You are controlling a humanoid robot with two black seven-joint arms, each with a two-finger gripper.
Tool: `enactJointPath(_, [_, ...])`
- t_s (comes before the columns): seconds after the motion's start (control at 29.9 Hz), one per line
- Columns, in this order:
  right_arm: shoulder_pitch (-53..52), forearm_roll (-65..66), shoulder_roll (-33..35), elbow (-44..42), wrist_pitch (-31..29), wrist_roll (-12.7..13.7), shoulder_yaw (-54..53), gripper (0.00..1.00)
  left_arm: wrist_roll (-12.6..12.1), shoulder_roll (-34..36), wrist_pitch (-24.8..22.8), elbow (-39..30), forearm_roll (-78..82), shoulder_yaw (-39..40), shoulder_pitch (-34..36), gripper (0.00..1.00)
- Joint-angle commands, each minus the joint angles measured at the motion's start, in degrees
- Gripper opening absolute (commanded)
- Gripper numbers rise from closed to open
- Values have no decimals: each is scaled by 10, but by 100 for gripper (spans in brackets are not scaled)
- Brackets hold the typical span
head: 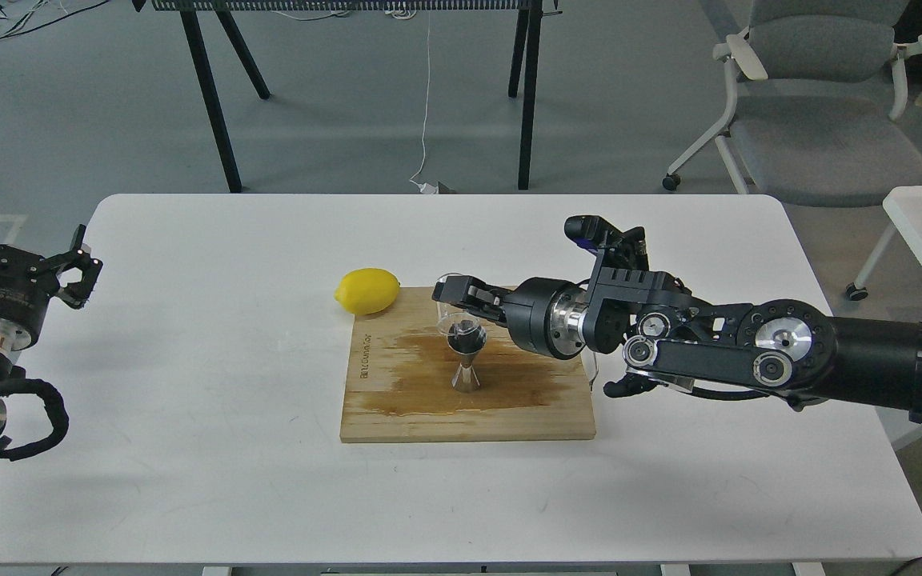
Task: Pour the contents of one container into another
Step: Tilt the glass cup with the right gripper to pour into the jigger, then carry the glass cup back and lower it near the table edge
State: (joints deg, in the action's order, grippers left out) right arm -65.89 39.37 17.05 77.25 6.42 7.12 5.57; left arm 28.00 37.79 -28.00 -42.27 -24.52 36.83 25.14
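Observation:
The steel hourglass jigger (467, 358) stands upright on the wooden board (397, 416) in the middle of the table. Directly above its top cone hangs the small clear cup (451, 308), tipped on its side with its mouth toward the jigger's rim. My right gripper (461, 298) reaches in from the right and is shut on the cup. Off the table's left edge, my left gripper (77, 272) hangs with its fingers spread and nothing in them.
A yellow lemon (366, 290) lies at the board's far left corner. The board carries a dark wet stain (429, 376) around the jigger. An office chair (821, 104) and black table legs (213, 104) stand beyond the white table (189, 448).

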Motion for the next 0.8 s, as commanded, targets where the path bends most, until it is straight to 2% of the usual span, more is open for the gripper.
enactJointPath(0.0, [-2, 4, -1, -1, 0, 0, 7, 41, 0, 0, 0, 0, 0, 0, 0, 99])
enactJointPath(0.54, [0, -17, 3, -4, 3, -3, -12, 41, 0, 0, 0, 4, 0, 0, -1, 99])
enactJointPath(0.64, [19, -59, 7, -3, 4, -4, -55, 41, 0, -1, 0, 4, 0, 0, -1, 99])
enactJointPath(0.77, [75, -91, 18, -5, 4, -4, -163, 41, 0, -1, 0, 4, 0, 0, -2, 99])
